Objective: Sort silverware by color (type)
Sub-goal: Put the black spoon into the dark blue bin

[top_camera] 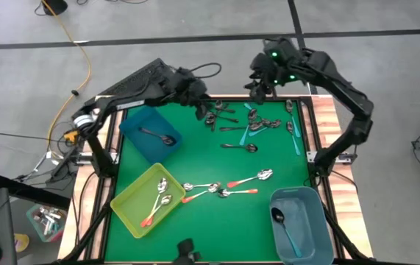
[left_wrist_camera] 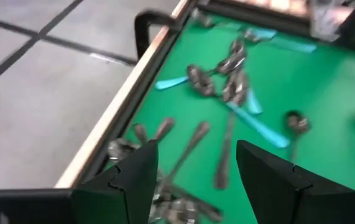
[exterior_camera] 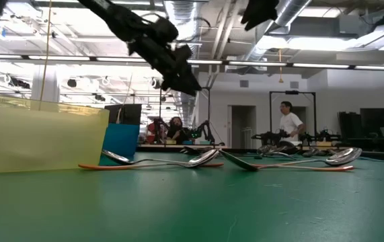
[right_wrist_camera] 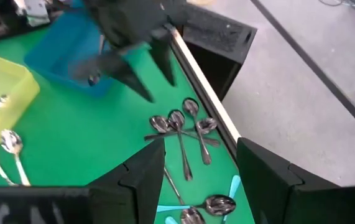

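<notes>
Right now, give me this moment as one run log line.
left gripper: open above dark grey spoons | right gripper: open, hovering | yellow bin: orange-handled spoons

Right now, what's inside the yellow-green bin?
In the yellow-green bin: two or three orange-handled spoons. The high view shows its floor uncovered. From the low view its wall hides the contents.

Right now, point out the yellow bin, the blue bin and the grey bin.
yellow bin (top_camera: 125, 199), high view, bare floor near its left corner.
blue bin (top_camera: 137, 125), high view, bare floor.
grey bin (top_camera: 307, 206), high view, bare floor.
</notes>
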Tool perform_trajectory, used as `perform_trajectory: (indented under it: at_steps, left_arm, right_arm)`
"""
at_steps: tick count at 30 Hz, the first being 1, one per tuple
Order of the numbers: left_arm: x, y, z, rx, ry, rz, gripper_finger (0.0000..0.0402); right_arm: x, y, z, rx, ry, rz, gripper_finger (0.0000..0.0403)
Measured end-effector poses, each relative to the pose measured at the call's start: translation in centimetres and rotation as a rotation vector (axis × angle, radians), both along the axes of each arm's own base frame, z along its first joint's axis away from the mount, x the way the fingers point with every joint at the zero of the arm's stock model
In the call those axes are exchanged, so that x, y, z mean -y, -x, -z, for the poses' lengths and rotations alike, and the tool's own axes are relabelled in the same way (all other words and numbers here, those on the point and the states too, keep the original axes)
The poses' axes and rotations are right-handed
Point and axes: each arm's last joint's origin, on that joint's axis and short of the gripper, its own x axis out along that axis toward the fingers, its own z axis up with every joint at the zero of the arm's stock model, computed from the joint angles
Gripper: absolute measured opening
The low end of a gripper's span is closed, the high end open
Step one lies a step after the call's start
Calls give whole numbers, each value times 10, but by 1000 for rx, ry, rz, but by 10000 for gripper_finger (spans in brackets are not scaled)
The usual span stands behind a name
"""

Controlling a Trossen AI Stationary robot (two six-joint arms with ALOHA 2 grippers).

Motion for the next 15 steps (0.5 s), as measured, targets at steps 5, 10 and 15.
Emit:
perform_trajectory:
  at_steps: [5, 10, 15]
  left_arm:
    - [-27, -19, 21, -134, -19, 40, 201]
    - [-56, -27, 47, -279, 9, 30, 201]
    - [-70, -39, 67, -331, 43, 34, 201]
  right_arm:
    - [-12, 7, -4, -14, -13, -21, 210]
    - [-19, 8, 1, -70, -45, -42, 210]
    - [-22, 7, 4, -98, -60, -54, 210]
